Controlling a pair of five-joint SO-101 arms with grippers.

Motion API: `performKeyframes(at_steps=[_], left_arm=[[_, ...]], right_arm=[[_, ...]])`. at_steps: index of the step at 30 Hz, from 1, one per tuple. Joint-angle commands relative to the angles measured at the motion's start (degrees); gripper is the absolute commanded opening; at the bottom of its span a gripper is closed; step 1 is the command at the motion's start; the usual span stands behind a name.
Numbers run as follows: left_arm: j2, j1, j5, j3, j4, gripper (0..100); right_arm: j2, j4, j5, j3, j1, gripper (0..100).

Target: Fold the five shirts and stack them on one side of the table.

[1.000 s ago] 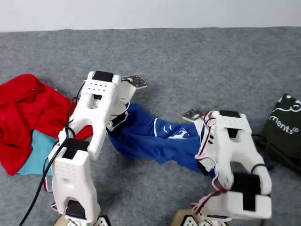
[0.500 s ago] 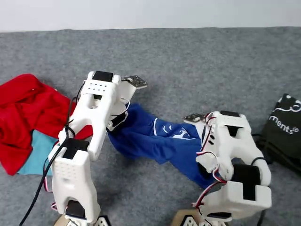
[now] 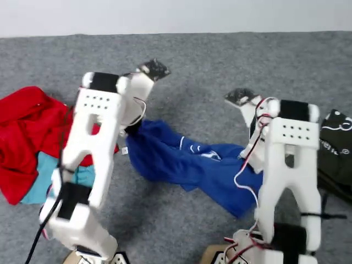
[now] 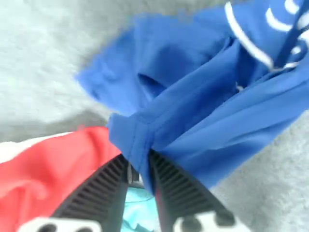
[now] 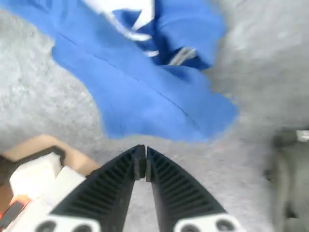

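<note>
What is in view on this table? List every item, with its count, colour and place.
blue shirt: 1, blue with white print, bunched between the two arms at mid-table
red shirt: 1, red, crumpled at the table's left edge in the high view
teal shirt: 1, teal, partly under the red shirt
dark cloth item: 1, dark with white print, at the right edge, partly behind the right arm
table: 1, grey fabric surface, under everything
left gripper: 1, white arm with black fingers, closed on the blue shirt's edge
right gripper: 1, white arm with black fingers, closed on nothing, above the table near the blue shirt
</note>
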Motion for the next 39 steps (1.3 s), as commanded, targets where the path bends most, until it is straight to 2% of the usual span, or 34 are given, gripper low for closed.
performKeyframes(at_steps=[1, 7, 14, 18, 22, 39], left_arm=[[-9.8, -0.3, -0.2, -2.3, 1.6, 0], [-10.2, -0.4, -0.2, -0.7, 1.6, 0], [-0.4, -0.9, -0.3, 1.4, 0.1, 0], [5.9, -1.1, 1.6, 1.1, -2.3, 0], [9.7, -1.1, 2.5, 1.0, -4.4, 0], [11.2, -1.0, 2.5, 1.0, -5.1, 0]], right_arm=[[-5.9, 2.4, 0.2, -3.4, 0.1, 0.9], [-6.1, 2.2, 0.2, 3.0, -0.9, 1.0], [-5.8, 0.0, 0.2, 16.4, -10.1, 1.3], [-4.9, -4.6, 0.2, 23.0, -13.2, 11.1], [-1.6, -9.1, 0.5, 25.3, -13.3, 18.8], [23.5, -22.3, 0.4, 24.4, -12.9, 25.7]])
